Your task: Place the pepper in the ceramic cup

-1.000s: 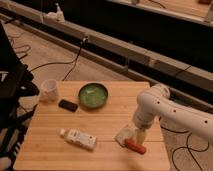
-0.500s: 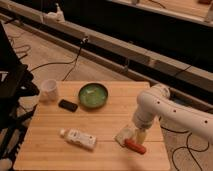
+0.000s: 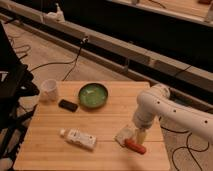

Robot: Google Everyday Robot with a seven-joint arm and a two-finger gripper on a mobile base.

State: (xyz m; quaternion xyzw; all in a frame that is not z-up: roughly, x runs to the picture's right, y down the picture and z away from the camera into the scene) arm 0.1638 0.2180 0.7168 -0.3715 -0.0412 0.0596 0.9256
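The pepper (image 3: pixel 135 146), small, red-orange and elongated, lies on the wooden table (image 3: pixel 100 125) near its front right corner. My gripper (image 3: pixel 140 135) points down just above and behind the pepper's right end, at the end of the white arm (image 3: pixel 160 107). It is open and holds nothing. The ceramic cup (image 3: pixel 50 90), white and round, stands at the table's far left corner, well away from the gripper.
A wide green bowl (image 3: pixel 93 95) sits at the back middle, with a flat black object (image 3: pixel 68 105) to its left. A white bottle (image 3: pixel 80 138) lies on its side at front left. A beige wrinkled lump (image 3: pixel 123 135) rests just left of the gripper. Cables run across the floor behind.
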